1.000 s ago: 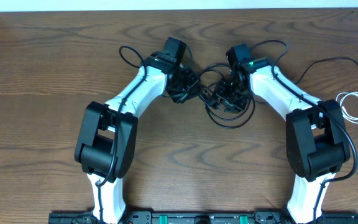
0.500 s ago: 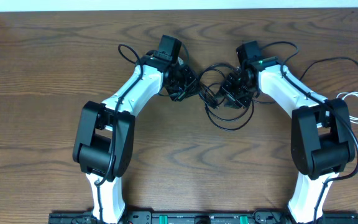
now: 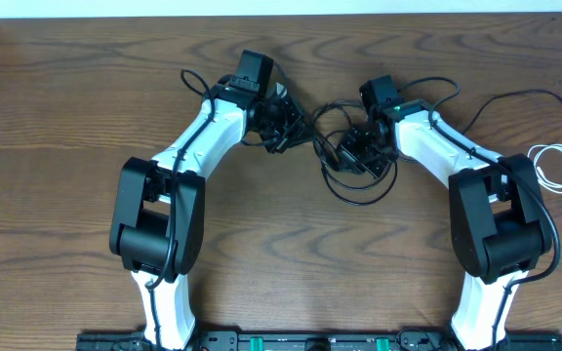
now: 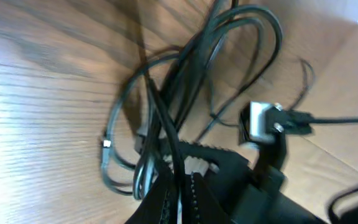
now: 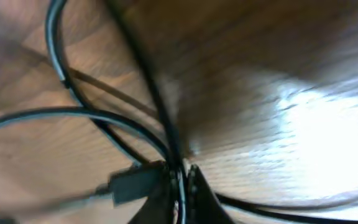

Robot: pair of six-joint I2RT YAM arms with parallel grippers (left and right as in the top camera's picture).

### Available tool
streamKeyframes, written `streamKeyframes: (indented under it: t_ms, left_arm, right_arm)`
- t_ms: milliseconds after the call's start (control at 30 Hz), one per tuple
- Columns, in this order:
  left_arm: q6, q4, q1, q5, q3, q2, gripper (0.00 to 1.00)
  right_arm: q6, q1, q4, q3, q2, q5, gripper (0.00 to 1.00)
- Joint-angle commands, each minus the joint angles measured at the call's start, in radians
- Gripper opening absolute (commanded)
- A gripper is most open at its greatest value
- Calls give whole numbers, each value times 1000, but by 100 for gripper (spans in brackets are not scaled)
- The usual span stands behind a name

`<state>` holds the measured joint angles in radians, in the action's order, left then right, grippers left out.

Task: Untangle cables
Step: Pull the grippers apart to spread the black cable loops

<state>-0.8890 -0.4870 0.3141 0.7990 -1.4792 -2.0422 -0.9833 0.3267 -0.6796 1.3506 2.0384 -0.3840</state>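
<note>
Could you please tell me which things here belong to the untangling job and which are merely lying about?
Job:
- black cords, pinched by the left tool and the right tool
- white cord, coiled apart beside the right arm

Not the job:
- table
- the arms' own wires

Tangled cables [image 3: 330,146] lie central on the table [image 3: 66,146]; 1 separate cord [image 3: 554,166] lies far right.
</note>
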Motion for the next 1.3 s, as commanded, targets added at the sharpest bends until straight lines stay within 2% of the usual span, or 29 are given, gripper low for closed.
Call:
streamKeyframes:
  t_ms: [0, 167, 333, 500, 600, 700, 800, 867, 1067, 1100, 1200, 1267]
  left_arm:
    - [12, 32, -33, 148, 3, -17, 8]
    - [13, 82, -96, 281, 3, -17, 7]
    - [53, 78, -151, 294, 3, -17, 8]
    - [150, 28, -167, 282, 4, -17, 8]
    - [205, -66, -158, 204, 4, -17, 8]
    - [220, -195, -149, 41, 3, -17, 8]
    - [225, -292, -141, -114, 4, -17, 8]
    - [243, -318, -137, -160, 4, -17, 8]
    - [291, -324, -122, -165, 4, -17, 9]
    - [291, -323, -121, -165, 4, -17, 15]
    - [291, -324, -120, -165, 4, -17, 42]
    - [291, -324, -120, -166, 4, -17, 50]
  right_arm:
    - [9, 2, 0, -7, 9, 103, 1]
    - [77, -11, -1, -7, 9, 110, 1]
    - [114, -8, 0, -7, 9, 124, 1]
    - [166, -14, 20, -7, 9, 109, 1]
    - [253, -21, 56, -7, 9, 12, 1]
    - [353, -32, 105, -7, 9, -126, 1]
    - [360, -43, 122, -7, 9, -150, 1]
    - [360, -50, 127, -7, 9, -144, 1]
    - [360, -58, 138, -7, 9, -142, 1]
    - [360, -56, 137, -7, 9, -143, 1]
    - [360, -50, 124, -7, 9, -143, 1]
    - [360, -50, 114, -7, 9, -150, 1]
